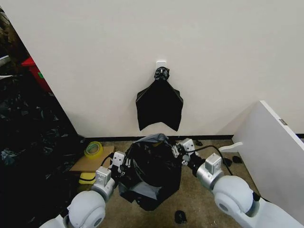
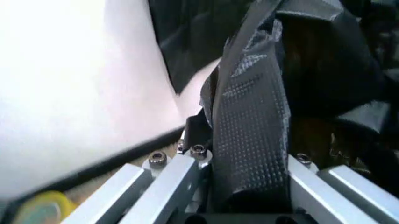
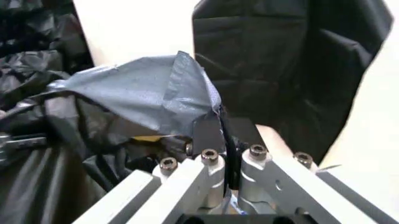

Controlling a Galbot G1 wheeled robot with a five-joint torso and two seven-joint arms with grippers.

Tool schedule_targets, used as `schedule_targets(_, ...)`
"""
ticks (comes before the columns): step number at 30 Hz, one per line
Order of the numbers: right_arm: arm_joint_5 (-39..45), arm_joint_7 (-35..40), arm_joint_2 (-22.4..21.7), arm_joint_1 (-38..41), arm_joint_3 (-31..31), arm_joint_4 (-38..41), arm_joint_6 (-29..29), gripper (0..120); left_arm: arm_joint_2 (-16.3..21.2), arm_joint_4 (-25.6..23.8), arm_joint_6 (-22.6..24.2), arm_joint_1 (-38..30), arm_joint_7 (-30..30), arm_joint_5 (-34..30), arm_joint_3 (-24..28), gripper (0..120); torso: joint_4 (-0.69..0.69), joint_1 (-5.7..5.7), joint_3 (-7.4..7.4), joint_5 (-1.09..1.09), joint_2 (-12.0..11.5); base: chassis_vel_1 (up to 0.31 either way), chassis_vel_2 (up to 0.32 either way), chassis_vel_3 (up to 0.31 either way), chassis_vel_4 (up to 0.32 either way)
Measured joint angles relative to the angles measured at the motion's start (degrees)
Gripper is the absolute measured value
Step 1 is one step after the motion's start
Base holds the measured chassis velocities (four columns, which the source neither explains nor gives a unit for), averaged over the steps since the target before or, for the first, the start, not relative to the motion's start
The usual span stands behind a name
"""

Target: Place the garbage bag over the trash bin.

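The bag (image 1: 153, 166) is held spread between the two grippers, low in front of the wall (image 1: 142, 38), its lower part hanging down. The bin cannot be made out beneath the plastic. One edge of the bag is pinched in the clenched left gripper (image 1: 121, 162); in the left wrist view the embossed film (image 2: 252, 121) runs up between the fingers. The opposite edge is clamped in the right gripper (image 1: 180, 150), a grey fold (image 3: 149, 91) rising above its fingers. A knotted black bundle (image 1: 159, 104) hangs on a hook (image 1: 161, 63) just behind. A tape roll lies at the left.
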Motion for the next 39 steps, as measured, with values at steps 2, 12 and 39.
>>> schedule_targets(2,0.68,0.28,-0.47,0.35,0.19,-0.18,-0.04,0,0.32,-0.04,-0.8,0.41,1.04,2.55,-0.21,1,-0.01,0.0,0.0,0.0,0.0,0.0,0.0,0.0,0.0)
schedule_targets(12,5.17,-0.04,-1.89,2.0,0.5,-0.7,-1.08,0,0.97,-0.42,-1.4,1.95,4.45,9.53,-0.49,1,0.0,0.0,0.0,0.0,0.0,0.0,0.0,0.0,0.0)
schedule_targets(39,2.3,-0.05,-3.77,-0.57,1.83,-6.13,-2.83,0,0.31,-1.94,-4.13,4.26,5.83,9.87,-0.43,1,-0.01,0.0,0.0,0.0,0.0,0.0,0.0,0.0,0.0)
